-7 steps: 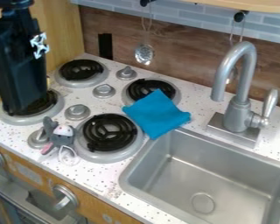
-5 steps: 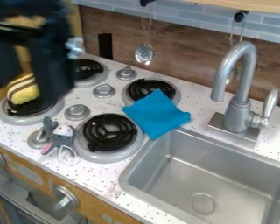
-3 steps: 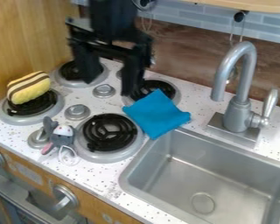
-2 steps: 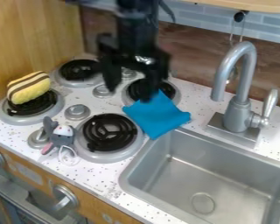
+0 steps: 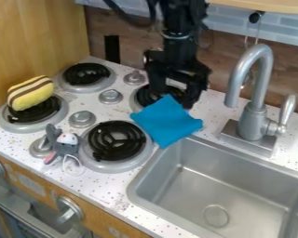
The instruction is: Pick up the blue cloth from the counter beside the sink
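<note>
Over the back right burner hangs the gripper [image 5: 174, 96], open, its two fingers apart with nothing between them. Just below and in front of it lies a blue cloth [image 5: 166, 122], covering part of that burner and reaching the sink's back left corner. Whether the fingers touch the cloth, I cannot tell. A yellow plush with brown stripes [image 5: 30, 94] rests on the left burner. The grey mouse toy [image 5: 66, 145] sits at the left edge of the front burner [image 5: 117, 141].
A metal sink [image 5: 226, 186] takes up the lower right, with a tall faucet [image 5: 256, 107] behind it. Metal knobs [image 5: 82, 119] stand between the burners. A wooden wall [image 5: 36, 37] rises at the left, and a wooden backsplash [image 5: 229, 65] runs behind the counter.
From the upper left, the gripper has moved right and come down behind the blue cloth. The striped plush, first hidden behind the arm, has come into sight on the left burner.
</note>
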Action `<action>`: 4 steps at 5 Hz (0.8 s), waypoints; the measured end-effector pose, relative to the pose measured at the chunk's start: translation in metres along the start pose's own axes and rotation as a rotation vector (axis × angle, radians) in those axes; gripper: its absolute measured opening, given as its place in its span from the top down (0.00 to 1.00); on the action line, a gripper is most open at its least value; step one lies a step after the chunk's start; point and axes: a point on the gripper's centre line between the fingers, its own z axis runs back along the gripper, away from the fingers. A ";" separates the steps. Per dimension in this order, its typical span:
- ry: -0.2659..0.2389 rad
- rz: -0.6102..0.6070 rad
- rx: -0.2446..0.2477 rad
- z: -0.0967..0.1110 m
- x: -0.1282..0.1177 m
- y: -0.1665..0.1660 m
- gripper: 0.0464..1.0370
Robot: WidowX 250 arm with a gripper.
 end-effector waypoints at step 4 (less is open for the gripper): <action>0.000 -0.002 0.001 0.000 0.001 0.002 0.04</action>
